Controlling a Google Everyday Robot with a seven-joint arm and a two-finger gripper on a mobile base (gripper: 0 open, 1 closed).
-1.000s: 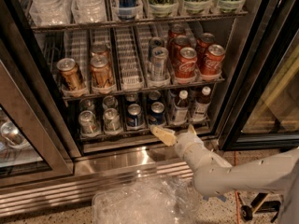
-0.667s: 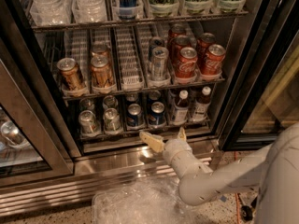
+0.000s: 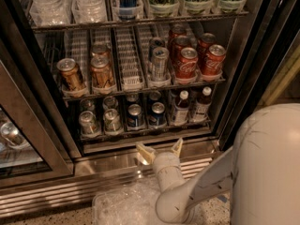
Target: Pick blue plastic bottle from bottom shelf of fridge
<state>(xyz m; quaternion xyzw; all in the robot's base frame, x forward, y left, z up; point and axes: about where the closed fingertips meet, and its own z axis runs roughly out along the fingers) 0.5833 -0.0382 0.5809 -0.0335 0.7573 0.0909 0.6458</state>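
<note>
Two small bottles with white caps, dark contents and pale labels stand side by side at the right end of the bottom shelf (image 3: 140, 134): one blue plastic bottle (image 3: 180, 108) and its twin (image 3: 201, 105) to its right. My gripper (image 3: 161, 150) is open and empty. It hangs in front of the fridge's (image 3: 243, 78) steel base, just below the shelf's front lip, below and left of the bottles. One finger (image 3: 144, 153) points left, the other (image 3: 178, 146) points up toward the bottles.
Blue Pepsi cans (image 3: 157, 114) and silver cans (image 3: 88, 122) fill the lanes left of the bottles. Red Coca-Cola cans (image 3: 187, 62) sit on the rack above. Crumpled clear plastic (image 3: 122, 205) lies on the floor. A glass door (image 3: 28, 144) stands at left.
My gripper has dropped from the shelf's front lip to the steel base and turned, its fingers now spread wide. My arm's body has come in at the right.
</note>
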